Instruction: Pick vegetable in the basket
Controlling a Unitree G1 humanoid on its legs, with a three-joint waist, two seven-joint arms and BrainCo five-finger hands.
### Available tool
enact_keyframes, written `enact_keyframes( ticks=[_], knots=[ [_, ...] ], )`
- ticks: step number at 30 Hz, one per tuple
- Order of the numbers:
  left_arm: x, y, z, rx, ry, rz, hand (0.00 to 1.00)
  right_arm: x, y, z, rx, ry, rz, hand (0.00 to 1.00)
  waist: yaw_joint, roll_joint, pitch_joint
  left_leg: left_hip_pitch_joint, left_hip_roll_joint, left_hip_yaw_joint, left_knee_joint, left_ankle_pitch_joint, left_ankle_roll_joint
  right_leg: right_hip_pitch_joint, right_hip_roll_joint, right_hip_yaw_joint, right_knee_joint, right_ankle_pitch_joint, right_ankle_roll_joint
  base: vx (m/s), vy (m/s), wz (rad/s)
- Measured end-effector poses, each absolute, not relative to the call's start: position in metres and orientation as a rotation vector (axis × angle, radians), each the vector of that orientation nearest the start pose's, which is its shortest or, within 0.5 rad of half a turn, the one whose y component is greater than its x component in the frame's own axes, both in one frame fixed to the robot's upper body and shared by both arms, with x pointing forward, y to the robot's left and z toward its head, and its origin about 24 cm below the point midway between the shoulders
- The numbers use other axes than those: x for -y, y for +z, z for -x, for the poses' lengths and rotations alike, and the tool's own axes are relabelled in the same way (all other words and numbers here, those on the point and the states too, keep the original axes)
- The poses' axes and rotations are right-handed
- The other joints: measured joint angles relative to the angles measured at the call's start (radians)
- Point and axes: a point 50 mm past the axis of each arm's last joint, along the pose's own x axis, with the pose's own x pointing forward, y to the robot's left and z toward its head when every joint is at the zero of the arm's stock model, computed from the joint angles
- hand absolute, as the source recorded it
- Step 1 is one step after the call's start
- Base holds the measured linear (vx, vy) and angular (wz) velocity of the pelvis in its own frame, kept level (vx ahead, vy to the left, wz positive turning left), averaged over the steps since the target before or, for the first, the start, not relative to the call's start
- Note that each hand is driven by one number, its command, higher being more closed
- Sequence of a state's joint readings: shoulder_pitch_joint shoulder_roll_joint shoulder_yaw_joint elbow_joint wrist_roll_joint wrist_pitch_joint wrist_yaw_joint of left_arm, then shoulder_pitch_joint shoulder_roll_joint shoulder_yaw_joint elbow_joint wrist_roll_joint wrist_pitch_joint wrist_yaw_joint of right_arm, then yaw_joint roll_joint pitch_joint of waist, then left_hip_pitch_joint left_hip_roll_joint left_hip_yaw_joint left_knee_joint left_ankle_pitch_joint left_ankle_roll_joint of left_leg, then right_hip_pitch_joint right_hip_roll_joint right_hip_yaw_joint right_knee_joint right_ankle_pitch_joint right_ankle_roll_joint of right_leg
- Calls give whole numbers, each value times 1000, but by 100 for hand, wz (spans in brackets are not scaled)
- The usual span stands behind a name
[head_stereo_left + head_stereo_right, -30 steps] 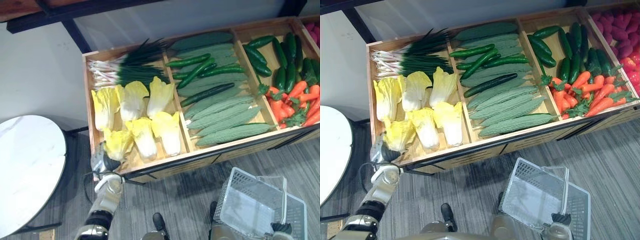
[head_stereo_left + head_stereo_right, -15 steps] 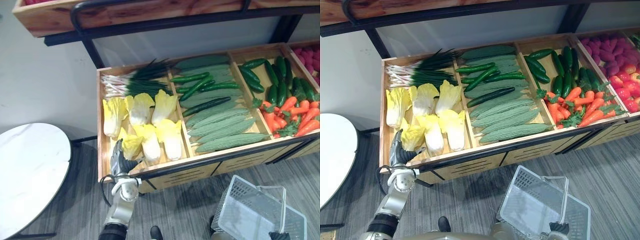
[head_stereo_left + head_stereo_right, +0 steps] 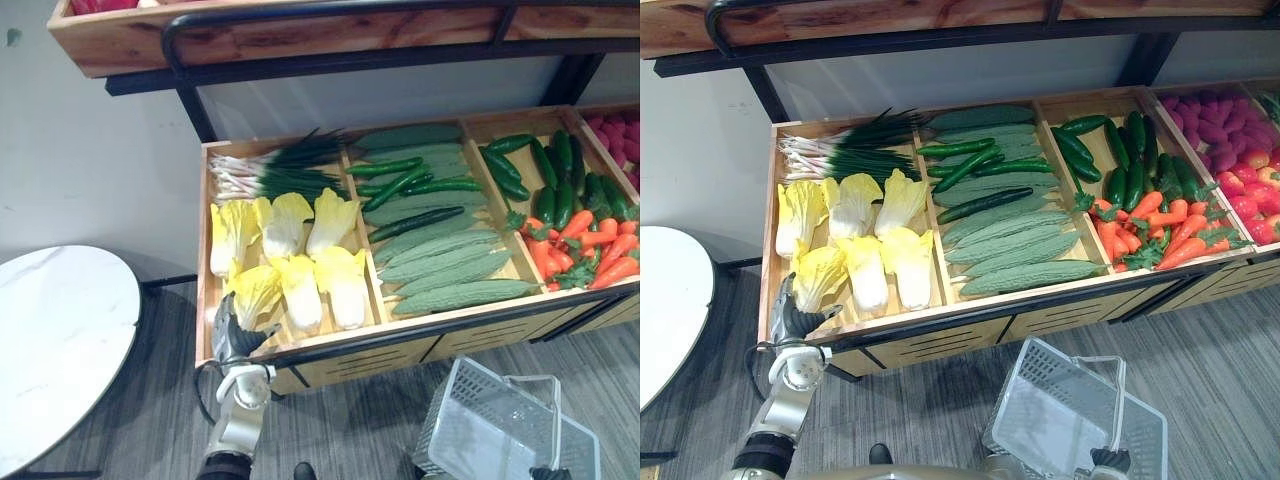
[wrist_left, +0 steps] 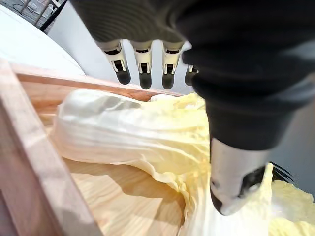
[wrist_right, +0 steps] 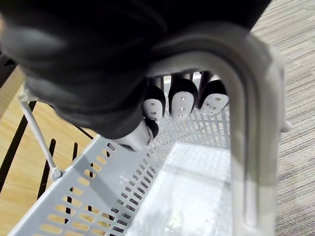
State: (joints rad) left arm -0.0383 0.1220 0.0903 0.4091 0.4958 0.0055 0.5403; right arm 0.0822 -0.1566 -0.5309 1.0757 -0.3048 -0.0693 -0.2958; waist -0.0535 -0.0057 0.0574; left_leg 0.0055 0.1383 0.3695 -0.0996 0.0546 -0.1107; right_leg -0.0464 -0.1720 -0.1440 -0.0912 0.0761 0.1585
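Now the whole view is sitting differently than half a second ago, with more of the upper shelf (image 3: 300,30) showing, so it is the camera that is moving; the vegetables are lying as before. The left robot hand (image 3: 232,338) is still hovering at the front left corner of the crate (image 3: 203,260), at the same cabbage (image 3: 255,290) as earlier. It is staying open: its fingers (image 4: 143,69) are stretching along the left side of the cabbage, and the thumb (image 4: 231,182) is pointing down just over the yellow leaves. I cannot tell if the thumb is touching them. The cabbage is lying in the left compartment, near the front rim, right beside this hand. The right robot hand (image 5: 182,98) is gripping the handle (image 5: 256,128) of the basket (image 3: 480,430), its fingers curling round it, over the floor (image 3: 370,420) before the crate.
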Motion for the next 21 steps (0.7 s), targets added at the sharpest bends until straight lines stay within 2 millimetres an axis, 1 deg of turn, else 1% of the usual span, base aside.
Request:
enact_keyframes(
  ticks=[8,13,21],
  knots=[
    [-225,-18,-238,-209,542,-715,0,284,-142,-69,-1080,-676,306,100,0,-4,-2,3,5,2,-2,-1,-2,0,4,2,0,0,0,-21,-7,-1],
    [-227,-18,-237,-214,551,-716,0,284,-142,-67,-1083,-677,307,100,0,-11,-10,4,13,3,-1,-3,-4,0,13,3,-3,0,-1,-1,-3,-1],
    [-231,-19,-236,-230,563,-741,0,284,-142,-67,-1083,-676,307,100,0,-11,-11,4,14,3,1,-4,-5,4,14,2,-10,0,-1,0,0,0]
  ],
)
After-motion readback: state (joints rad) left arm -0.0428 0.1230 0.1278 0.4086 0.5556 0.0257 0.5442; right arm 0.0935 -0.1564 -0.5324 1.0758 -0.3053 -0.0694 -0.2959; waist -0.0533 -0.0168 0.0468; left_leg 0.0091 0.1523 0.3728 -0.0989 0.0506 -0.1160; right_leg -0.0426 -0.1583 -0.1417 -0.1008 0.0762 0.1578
